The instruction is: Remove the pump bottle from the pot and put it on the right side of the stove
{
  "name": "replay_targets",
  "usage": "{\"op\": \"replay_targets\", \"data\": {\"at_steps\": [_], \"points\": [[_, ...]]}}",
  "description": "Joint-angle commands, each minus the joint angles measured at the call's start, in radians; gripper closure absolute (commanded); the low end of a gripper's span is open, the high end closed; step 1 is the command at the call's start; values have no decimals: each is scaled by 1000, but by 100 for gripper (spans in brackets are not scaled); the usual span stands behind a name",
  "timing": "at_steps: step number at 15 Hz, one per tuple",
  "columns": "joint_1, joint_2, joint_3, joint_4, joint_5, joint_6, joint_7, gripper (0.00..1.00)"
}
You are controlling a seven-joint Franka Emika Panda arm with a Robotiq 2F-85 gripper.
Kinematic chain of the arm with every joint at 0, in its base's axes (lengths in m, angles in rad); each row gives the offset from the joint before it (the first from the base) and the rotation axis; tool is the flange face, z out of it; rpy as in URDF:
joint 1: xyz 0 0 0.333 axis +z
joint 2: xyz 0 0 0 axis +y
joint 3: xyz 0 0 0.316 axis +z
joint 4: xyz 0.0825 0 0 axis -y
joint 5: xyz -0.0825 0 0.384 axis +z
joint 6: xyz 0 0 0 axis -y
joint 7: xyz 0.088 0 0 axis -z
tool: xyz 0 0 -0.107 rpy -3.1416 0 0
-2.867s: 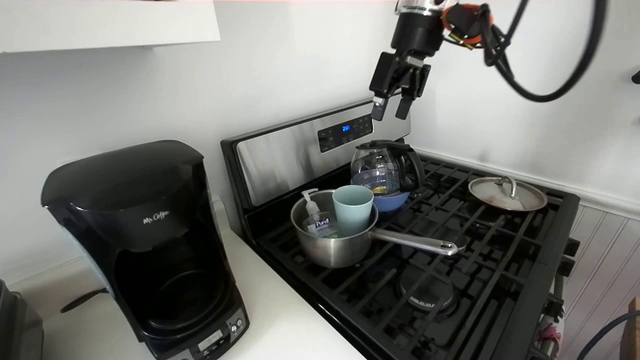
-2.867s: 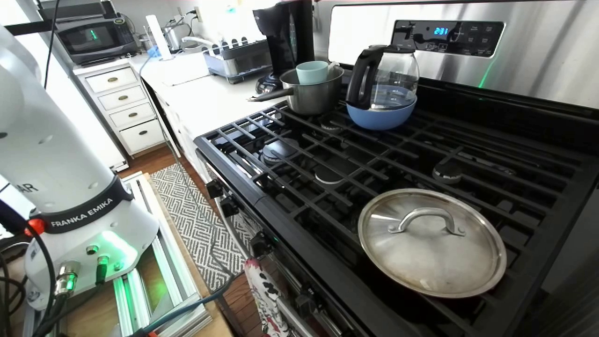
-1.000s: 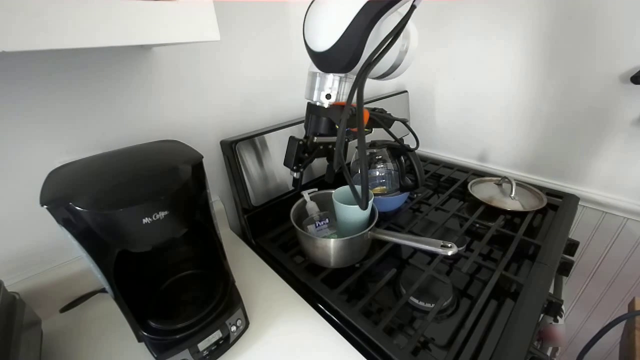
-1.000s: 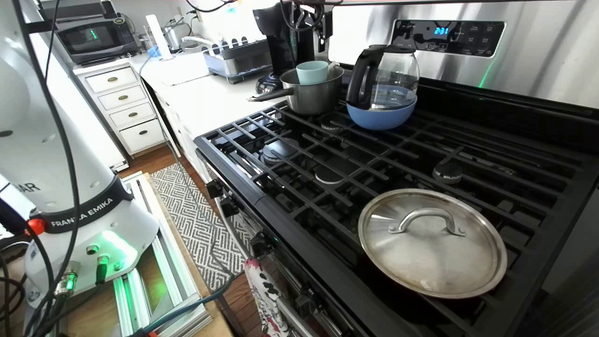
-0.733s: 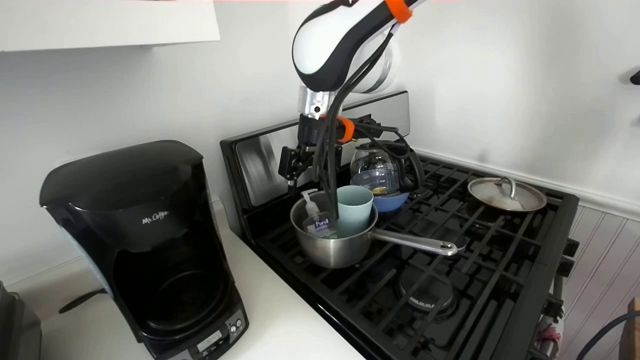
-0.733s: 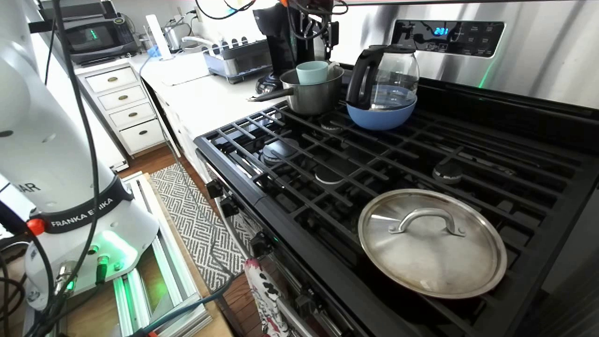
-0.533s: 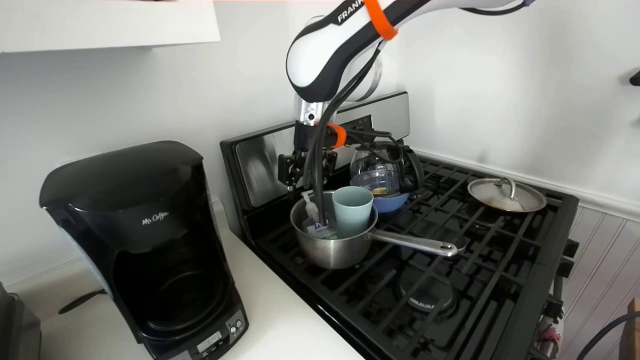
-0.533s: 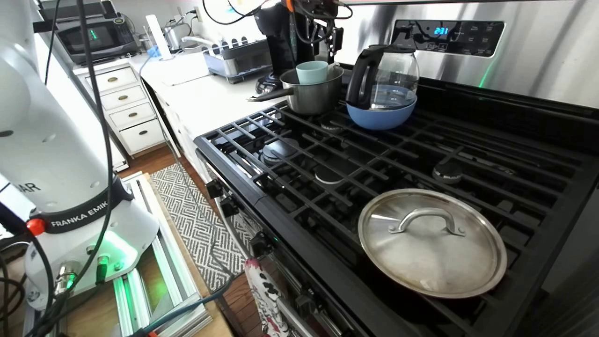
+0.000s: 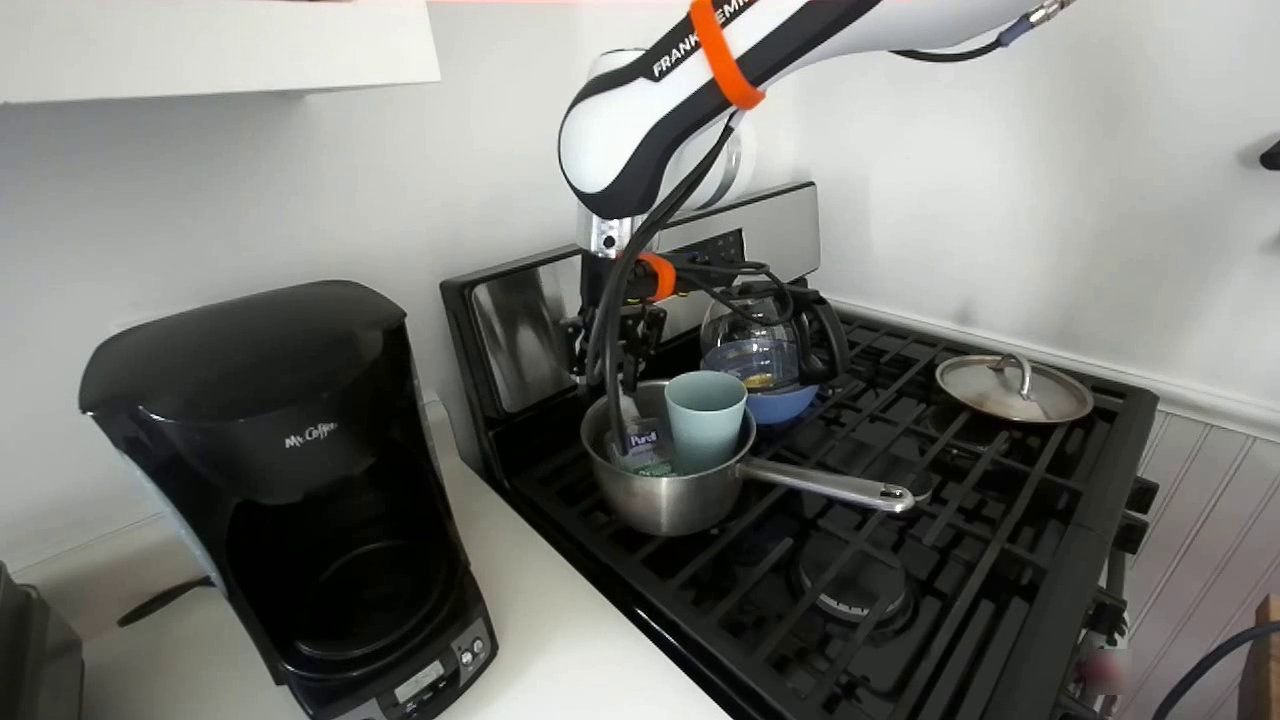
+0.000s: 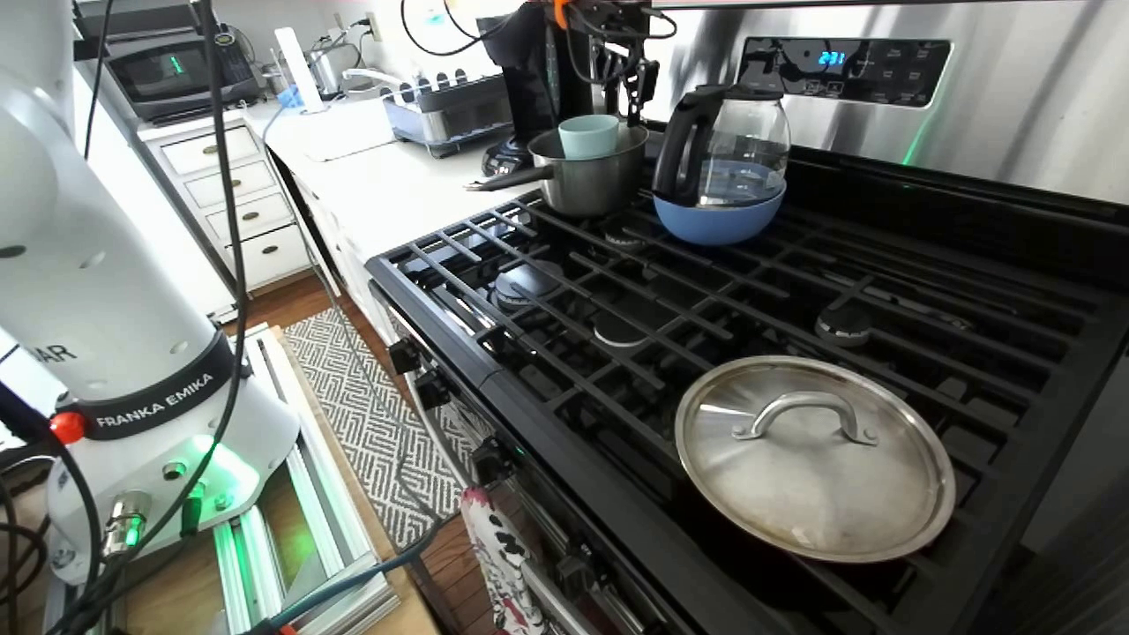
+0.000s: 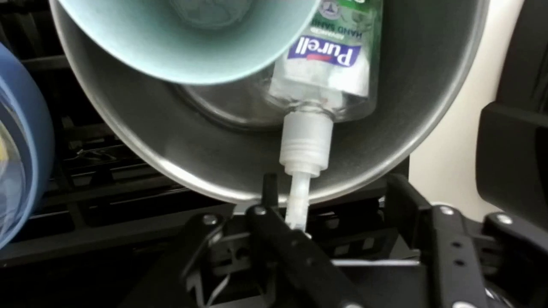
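The pump bottle [image 11: 317, 81] leans inside the steel pot [image 11: 454, 90], its whitish pump resting over the rim. It also shows in an exterior view [image 9: 643, 440], partly behind the arm's cable. My gripper [image 11: 332, 188] is open around the pump stem. The stem is close to the left finger in the wrist view, with a gap to the right finger. The nozzle's end is hidden behind that left finger. The gripper also shows above the pot's back rim in both exterior views [image 9: 605, 375] [image 10: 628, 106]. The pot [image 9: 670, 505] stands on the black stove [image 9: 1060, 560].
A light blue cup [image 9: 705, 425] stands in the pot beside the bottle. A glass kettle [image 10: 750, 132] sits in a blue bowl [image 10: 719, 220] next to the pot. A steel lid [image 10: 794, 494] lies on the grates. A black coffee maker [image 9: 300, 380] stands on the counter.
My arm has come from above the stove's back panel, across and down to the pot. The open fingers are now on both sides of the pump stem. The bottle seems very slightly shifted.
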Motion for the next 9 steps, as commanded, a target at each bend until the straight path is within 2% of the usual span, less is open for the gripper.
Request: {"op": "replay_targets", "data": {"at_steps": [1, 2, 3, 4, 6, 9], "points": [[19, 36, -25, 65, -58, -52, 52, 35], [20, 41, -25, 70, -64, -56, 55, 38], [21, 47, -25, 75, -70, -59, 57, 45], [23, 51, -25, 80, -78, -63, 57, 65], [26, 58, -24, 91, -91, -75, 56, 81], [33, 59, -21, 94, -105, -83, 50, 99]]}}
